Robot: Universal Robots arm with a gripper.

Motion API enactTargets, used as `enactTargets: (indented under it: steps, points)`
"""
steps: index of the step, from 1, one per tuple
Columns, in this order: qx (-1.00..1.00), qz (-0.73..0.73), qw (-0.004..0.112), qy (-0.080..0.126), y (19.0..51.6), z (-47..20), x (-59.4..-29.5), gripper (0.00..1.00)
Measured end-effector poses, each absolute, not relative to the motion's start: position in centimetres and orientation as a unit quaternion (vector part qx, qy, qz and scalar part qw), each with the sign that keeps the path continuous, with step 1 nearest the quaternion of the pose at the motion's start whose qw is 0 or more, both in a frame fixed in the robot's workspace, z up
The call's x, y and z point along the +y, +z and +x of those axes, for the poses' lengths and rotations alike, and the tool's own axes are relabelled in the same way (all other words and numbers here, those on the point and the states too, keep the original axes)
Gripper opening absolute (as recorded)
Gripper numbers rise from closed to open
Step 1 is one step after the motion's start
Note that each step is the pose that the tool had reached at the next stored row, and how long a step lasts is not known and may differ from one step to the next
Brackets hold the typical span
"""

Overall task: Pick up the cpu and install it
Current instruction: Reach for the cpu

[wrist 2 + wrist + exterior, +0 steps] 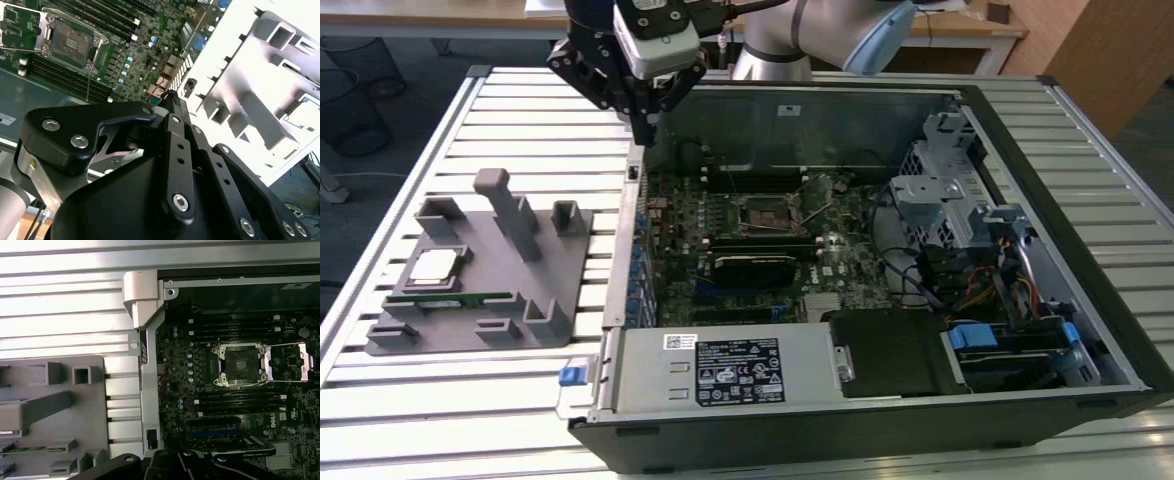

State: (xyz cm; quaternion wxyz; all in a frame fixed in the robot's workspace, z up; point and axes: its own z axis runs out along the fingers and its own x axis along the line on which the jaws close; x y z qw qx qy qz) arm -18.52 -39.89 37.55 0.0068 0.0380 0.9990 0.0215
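Note:
The cpu (434, 268), a small silver square chip, lies flat in a pocket of the grey plastic tray (554, 300) on the exterior view's left. My gripper (644, 126) hangs above the far left corner of the open computer case, well apart from the cpu, its fingers drawn together to a point and holding nothing. The motherboard's cpu socket (767, 212) sits mid-board with its metal frame flipped open, seen also in both wrist views (70, 40) (240, 365). The second wrist view looks down my gripper's black linkage (172, 100).
A green memory stick (447, 298) lies on the tray just in front of the cpu. Upright grey blocks (507, 205) rise from the tray. The case (854, 110) holds drive cages, cables and a power supply (720, 370). All rests on a slatted metal table (520, 110).

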Motion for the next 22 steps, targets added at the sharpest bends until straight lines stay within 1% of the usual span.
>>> enactTargets:
  steps: [22]
  points:
    - [0.999, 0.038, 0.006, 0.021, 37.3, -20.1, -39.9, 0.11]
